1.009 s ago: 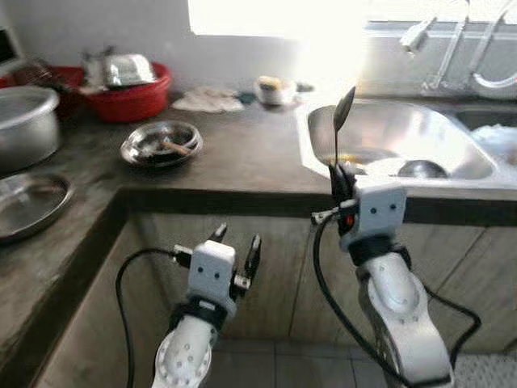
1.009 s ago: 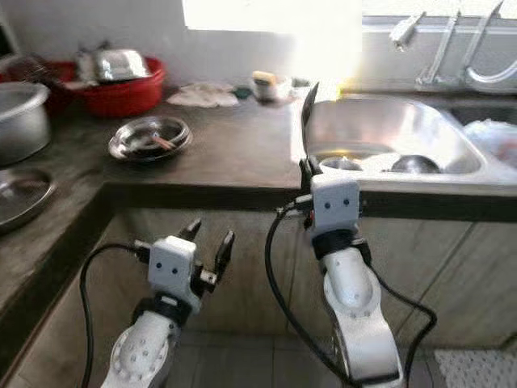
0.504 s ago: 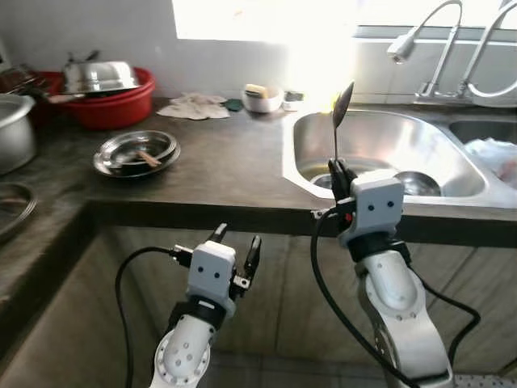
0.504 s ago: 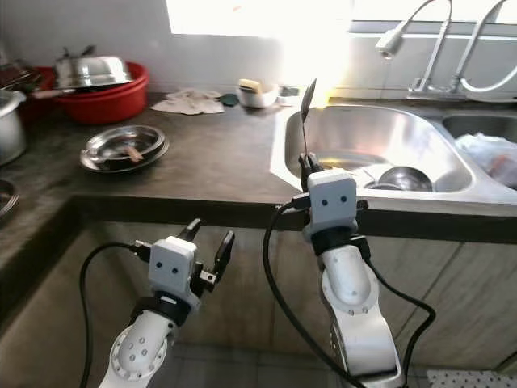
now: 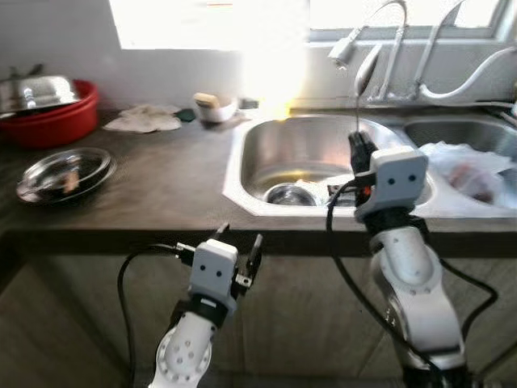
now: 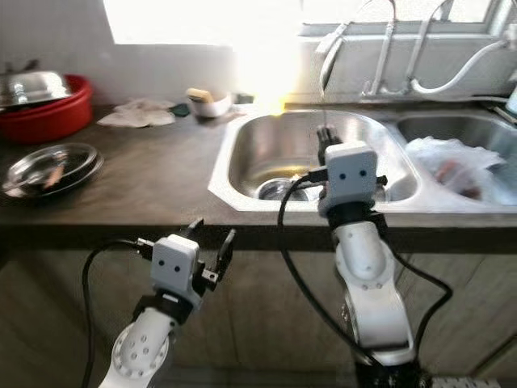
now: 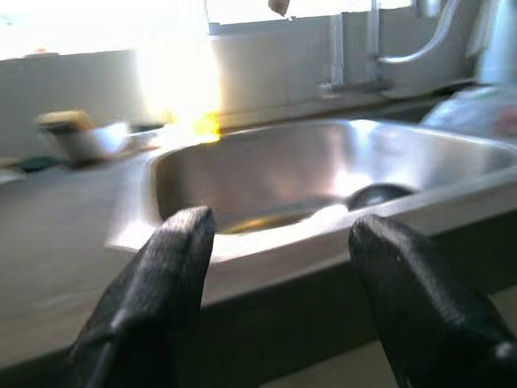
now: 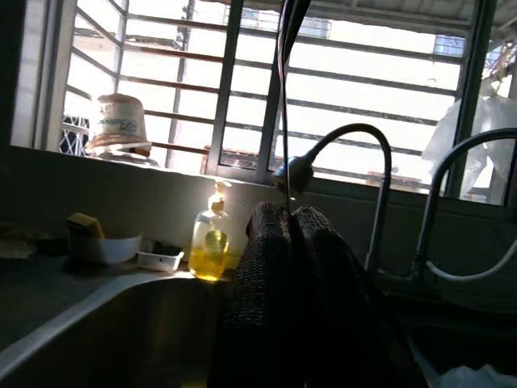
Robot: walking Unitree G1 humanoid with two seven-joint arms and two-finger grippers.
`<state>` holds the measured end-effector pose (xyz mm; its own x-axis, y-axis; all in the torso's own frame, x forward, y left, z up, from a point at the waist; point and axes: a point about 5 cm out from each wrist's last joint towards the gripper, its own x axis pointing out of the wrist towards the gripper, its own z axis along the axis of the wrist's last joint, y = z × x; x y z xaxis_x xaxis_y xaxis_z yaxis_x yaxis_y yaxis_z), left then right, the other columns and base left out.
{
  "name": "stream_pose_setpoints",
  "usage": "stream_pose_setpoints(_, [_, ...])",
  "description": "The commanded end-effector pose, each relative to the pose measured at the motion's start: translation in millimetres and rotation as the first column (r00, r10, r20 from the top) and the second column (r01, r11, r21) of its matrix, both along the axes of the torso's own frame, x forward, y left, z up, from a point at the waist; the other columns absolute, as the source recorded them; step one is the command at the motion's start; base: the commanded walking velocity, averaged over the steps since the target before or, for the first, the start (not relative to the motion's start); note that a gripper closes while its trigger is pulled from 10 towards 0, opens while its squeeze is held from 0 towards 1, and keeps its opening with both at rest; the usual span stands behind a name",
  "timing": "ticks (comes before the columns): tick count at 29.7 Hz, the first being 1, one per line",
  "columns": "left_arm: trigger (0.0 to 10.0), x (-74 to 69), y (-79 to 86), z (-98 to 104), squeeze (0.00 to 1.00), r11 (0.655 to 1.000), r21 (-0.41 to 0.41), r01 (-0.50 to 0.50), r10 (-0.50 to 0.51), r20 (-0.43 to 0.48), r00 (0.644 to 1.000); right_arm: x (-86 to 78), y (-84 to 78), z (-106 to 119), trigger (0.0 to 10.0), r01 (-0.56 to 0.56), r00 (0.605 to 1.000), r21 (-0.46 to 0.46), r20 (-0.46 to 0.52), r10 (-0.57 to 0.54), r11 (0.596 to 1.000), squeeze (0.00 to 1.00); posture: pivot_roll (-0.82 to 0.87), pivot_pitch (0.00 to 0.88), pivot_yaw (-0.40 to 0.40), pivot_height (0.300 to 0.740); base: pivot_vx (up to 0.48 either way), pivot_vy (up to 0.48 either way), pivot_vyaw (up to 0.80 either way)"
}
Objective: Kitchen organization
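One spoon (image 5: 365,77) upright, bowl up, right gripper (image 5: 358,149) clamped

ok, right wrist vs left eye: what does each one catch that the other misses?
Right wrist alone: a yellow soap bottle on the ledge, window bars with a pale container on the sill, and the closed fingers pinching the spoon up close.

Left eye alone: the left gripper open below the counter edge, the red tub, the steel plate, the cloth, and the plastic bag in the far basin.

Both: the sink, the curved faucet, the upright spoon and the small bowl with a sponge.
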<state>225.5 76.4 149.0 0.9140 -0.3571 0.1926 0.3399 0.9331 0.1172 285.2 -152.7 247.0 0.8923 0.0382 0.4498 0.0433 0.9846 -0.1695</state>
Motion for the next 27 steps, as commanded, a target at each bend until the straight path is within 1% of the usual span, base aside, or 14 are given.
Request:
stream_pose_setpoints(1, [10.0,0.9,7.0,0.4,0.0,1.0,0.012,-0.018,0.018,0.004,1.0,2.3,9.3,7.9,10.0,-0.051,0.999,0.002,0.014,0.051,0.999,0.0,0.01,0.047,-0.005,0.74,0.416,0.0,0.0])
stream_pose_setpoints(7, [10.0,-0.8,8.1,-1.5,0.0,1.0,0.009,-0.019,0.02,-0.007,1.0,9.8,6.3,17.9,10.0,-0.091,0.996,-0.053,0.008,0.092,0.994,0.0,0.01,0.059,-0.011,0.74,0.45,0.0,0.0])
stream_pose_setpoints(9, [10.0,0.0,9.8,-0.9,0.0,0.999,0.007,-0.038,0.038,-0.006,0.999,13.2,4.4,23.3,10.0,-0.1,0.995,-0.065,0.011,0.101,0.993,0.0,0.01,0.06,-0.011,0.74,0.48,0.0,0.0])
stream_pose_setpoints(11, [10.0,0.4,10.5,-0.7,0.0,0.999,0.007,-0.047,0.047,-0.006,0.999,14.3,3.7,25.2,10.0,-0.101,0.995,-0.071,0.013,0.103,0.992,0.0,0.01,0.06,-0.011,0.74,0.0,0.0,0.0])
stream_pose_setpoints(12, [10.0,1.0,10.4,-1.1,0.0,0.999,0.005,-0.052,0.052,-0.013,0.999,20.5,2.3,32.3,10.0,-0.136,0.991,-0.098,-0.005,0.136,0.986,0.0,0.01,0.062,-0.015,0.74,0.0,0.0,0.0])
stream_pose_setpoints(13, [10.0,1.0,10.4,-1.1,0.0,0.999,0.005,-0.052,0.052,-0.013,0.999,20.5,2.3,32.3,10.0,-0.136,0.991,-0.098,-0.005,0.136,0.986,0.0,0.01,0.062,-0.015,0.74,0.0,0.0,0.0])
stream_pose_setpoints(15, [10.0,0.5,9.8,-1.5,0.0,0.999,0.005,-0.051,0.051,-0.015,0.999,26.4,1.5,38.2,10.0,-0.172,0.985,-0.122,-0.033,0.17,0.977,0.0,0.01,0.064,-0.015,0.74,0.0,0.0,0.0])
stream_pose_setpoints(19, [10.0,-0.5,9.4,-2.6,0.0,0.999,0.006,-0.052,0.052,-0.02,0.998,36.8,-0.7,46.5,10.0,-0.213,0.976,-0.202,-0.091,0.198,0.956,0.0,0.01,0.068,-0.02,0.74,0.0,0.0,0.0])
stream_pose_setpoints(20, [10.0,-0.5,9.4,-2.6,0.0,0.999,0.006,-0.052,0.052,-0.02,0.998,36.8,-0.7,46.5,10.0,-0.213,0.976,-0.202,-0.091,0.198,0.956,0.0,0.01,0.068,-0.02,0.74,0.0,0.0,0.0])
stream_pose_setpoints(22, [10.0,-1.1,9.2,-3.0,0.0,0.999,0.005,-0.051,0.051,-0.022,0.998,42.9,-1.7,46.5,10.0,-0.245,0.965,-0.249,-0.155,0.211,0.937,0.0,0.01,0.071,-0.02,0.74,0.0,0.0,0.0])
stream_pose_setpoints(23, [10.0,-1.1,9.2,-3.0,0.0,0.999,0.005,-0.051,0.051,-0.022,0.998,42.9,-1.7,46.5,10.0,-0.245,0.965,-0.249,-0.155,0.211,0.937,0.0,0.01,0.071,-0.02,0.74,0.0,0.0,0.0])
stream_pose_setpoints(24, [10.0,-1.2,8.9,-3.3,0.0,0.999,0.005,-0.051,0.051,-0.024,0.998,48.3,-2.5,43.0,10.0,-0.278,0.95,-0.293,-0.224,0.217,0.915,0.0,0.01,0.072,-0.021,0.74,0.0,0.0,0.0])
stream_pose_setpoints(25, [10.0,-1.2,8.6,-3.4,0.0,0.999,0.005,-0.051,0.051,-0.025,0.998,51.6,-3.7,40.3,10.0,-0.286,0.944,-0.313,-0.254,0.211,0.906,0.0,0.01,0.072,-0.022,0.74,0.0,0.0,0.0])
stream_pose_setpoints(27, [10.0,-1.2,8.0,-3.0,0.0,0.999,0.002,-0.049,0.049,-0.023,0.999,58.6,-6.3,30.2,10.0,-0.316,0.913,-0.323,-0.36,0.193,0.892,0.0,0.01,0.075,-0.023,0.74,0.0,0.0,0.0])
